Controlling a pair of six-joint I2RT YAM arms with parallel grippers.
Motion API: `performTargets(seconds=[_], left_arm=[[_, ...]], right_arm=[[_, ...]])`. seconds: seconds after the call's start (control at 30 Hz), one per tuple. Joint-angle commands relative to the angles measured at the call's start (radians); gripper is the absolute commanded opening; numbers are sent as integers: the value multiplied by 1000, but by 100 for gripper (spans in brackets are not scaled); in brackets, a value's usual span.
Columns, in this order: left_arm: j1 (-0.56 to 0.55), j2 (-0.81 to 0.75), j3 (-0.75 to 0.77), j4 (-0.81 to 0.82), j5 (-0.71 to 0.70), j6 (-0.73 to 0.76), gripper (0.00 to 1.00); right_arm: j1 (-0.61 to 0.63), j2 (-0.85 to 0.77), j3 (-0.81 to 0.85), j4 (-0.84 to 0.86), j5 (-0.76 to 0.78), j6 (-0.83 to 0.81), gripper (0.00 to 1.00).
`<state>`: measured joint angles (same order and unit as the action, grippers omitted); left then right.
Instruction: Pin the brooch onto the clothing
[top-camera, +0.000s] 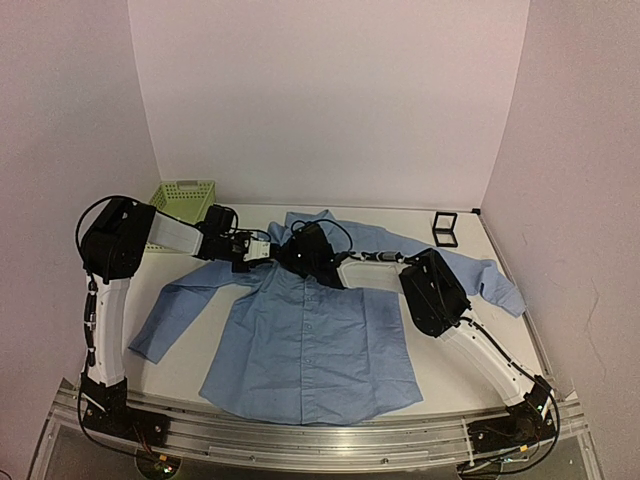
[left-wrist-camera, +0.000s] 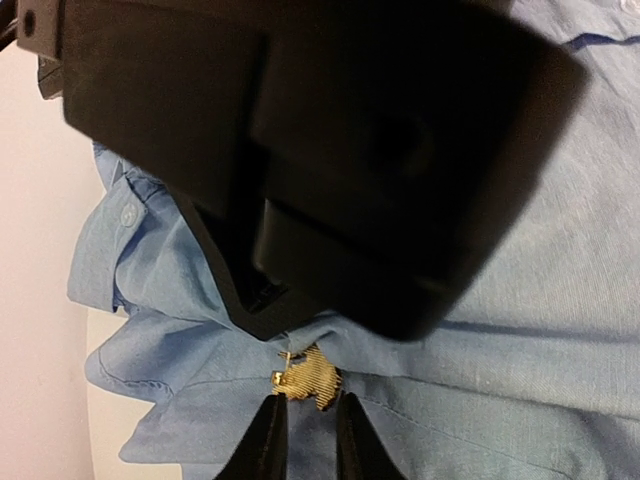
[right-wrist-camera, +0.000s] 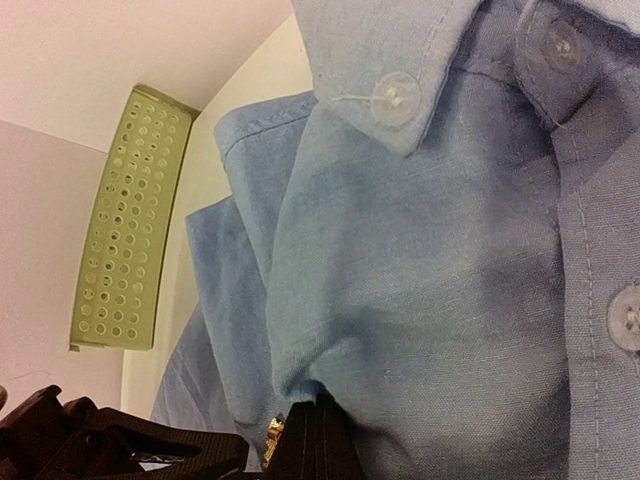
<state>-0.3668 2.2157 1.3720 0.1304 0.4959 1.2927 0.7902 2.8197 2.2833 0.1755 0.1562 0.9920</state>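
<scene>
We see the brooch in the left wrist view as a small gold-coloured piece with a woven look. It lies against a gathered fold of the light blue shirt, close to the collar. From above we cannot make it out, since both wrists crowd over that spot.

The left gripper comes at it from below in its own view. Its two dark fingertips stand a narrow gap apart, one at each side of the brooch's lower edge. Whether they press on it, we cannot tell.

The right gripper sits just above the brooch and fills most of the left wrist view as a black bulk. Its fingers are together, pinched on the shirt, and the cloth draws up into creases at their tip. A gold glint shows just beside them in the right wrist view.

The shirt lies spread front-up on the white table, collar away from the arm bases, sleeves out to both sides. A white collar button shows near the pinched fold.

A pale green perforated basket stands at the far left of the table beyond the left sleeve. A small black square box sits at the far right, near the right sleeve.
</scene>
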Motion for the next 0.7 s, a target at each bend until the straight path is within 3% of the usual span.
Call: performTargets(seconds=[0.0,0.53,0.67], left_arm=[[-5,14,-2,41,25,24,13],[-12,22,1,-6,60,79,11],[-14,22,-7,10,59,77,5]], right_arm=[[-8,23,-46,-151,-7,-12,0],[-10,28,-44,-148,-9,-1,0],[-10,29,-43,-148,-9,1,0]])
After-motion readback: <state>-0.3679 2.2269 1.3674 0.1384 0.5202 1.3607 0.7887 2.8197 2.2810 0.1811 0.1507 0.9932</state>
